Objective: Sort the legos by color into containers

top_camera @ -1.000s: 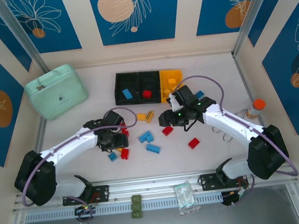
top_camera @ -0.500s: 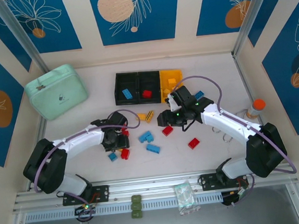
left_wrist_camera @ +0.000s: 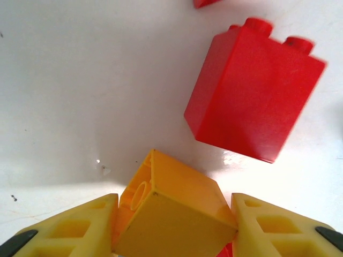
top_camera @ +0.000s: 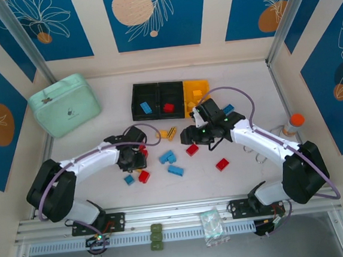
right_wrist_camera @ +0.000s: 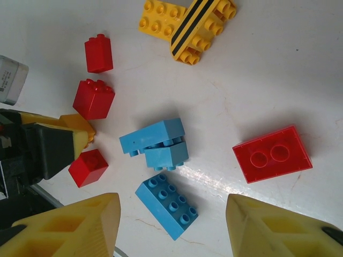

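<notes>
My left gripper [left_wrist_camera: 174, 225] is shut on a yellow lego [left_wrist_camera: 177, 214] that rests tilted on the table, a finger pressed against each side. A red lego [left_wrist_camera: 254, 96] lies just beyond it. From above, the left gripper [top_camera: 137, 161] is low at centre left. My right gripper [top_camera: 191, 137] hovers open and holds nothing. Below it are a blue 2x4 lego [right_wrist_camera: 167, 206], a blue pair [right_wrist_camera: 158, 142] and a flat red lego [right_wrist_camera: 272, 153]. The containers stand at the back: a black bin [top_camera: 138, 102] with a blue brick, a black bin [top_camera: 168, 94] with a red one, and a yellow bin [top_camera: 190, 103].
A striped yellow-black lego [right_wrist_camera: 201, 27] lies against a yellow one [right_wrist_camera: 161, 16]. More red [top_camera: 222, 163] and blue [top_camera: 128, 180] legos are scattered mid-table. A mint-green case [top_camera: 64, 105] sits at back left, and an orange-capped bottle [top_camera: 292, 124] stands by the right wall.
The left gripper shifted slightly right and forward, then its jaws closed onto the yellow lego. The right arm has barely moved.
</notes>
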Robot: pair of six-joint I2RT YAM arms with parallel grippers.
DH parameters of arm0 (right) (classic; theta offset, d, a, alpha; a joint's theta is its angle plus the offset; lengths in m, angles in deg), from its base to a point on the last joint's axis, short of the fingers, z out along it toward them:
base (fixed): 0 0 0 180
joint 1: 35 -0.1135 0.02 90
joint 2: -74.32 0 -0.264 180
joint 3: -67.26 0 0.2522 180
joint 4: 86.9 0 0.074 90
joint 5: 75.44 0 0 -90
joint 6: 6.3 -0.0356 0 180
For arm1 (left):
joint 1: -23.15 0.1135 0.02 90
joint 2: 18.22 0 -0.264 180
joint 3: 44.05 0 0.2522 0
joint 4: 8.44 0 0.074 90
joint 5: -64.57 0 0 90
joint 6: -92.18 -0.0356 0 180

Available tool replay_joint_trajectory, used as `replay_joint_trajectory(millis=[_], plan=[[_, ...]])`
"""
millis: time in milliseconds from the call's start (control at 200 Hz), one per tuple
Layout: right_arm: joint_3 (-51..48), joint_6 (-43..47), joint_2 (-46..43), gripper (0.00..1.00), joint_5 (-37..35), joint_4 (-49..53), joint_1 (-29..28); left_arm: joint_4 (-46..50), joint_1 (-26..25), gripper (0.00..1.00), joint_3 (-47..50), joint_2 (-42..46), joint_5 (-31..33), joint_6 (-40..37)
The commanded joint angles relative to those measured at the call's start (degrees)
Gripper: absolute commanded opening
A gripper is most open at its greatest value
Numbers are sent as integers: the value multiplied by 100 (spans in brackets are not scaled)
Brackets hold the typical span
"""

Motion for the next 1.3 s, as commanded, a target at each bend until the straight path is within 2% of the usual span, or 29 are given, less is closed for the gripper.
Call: replay_joint_trajectory(millis=[0,275,580,885,1176,1296], plan=[[-168,-99,-266,55,96,2,41,274,44,43,-409,224,102,-179],[-696,-301,-845,55,402,-142,464,260,-53,43,-1381,-123,-187,-354],[-1175,-468,-1600,56,188,297,1306,157,-330,43,-3185,-1548,-495,-641],[-1668,-741,-2433,56,218,684,2398,603,-472,42,-5974,-3509,-685,-995],[-1900,-824,-2643,56,337,756,2661,1304,-481,42,-8943,-5386,-840,-1142],[-1980,-851,-2676,56,372,747,2706,1323,-478,43,-9971,-6032,-835,-1161]])
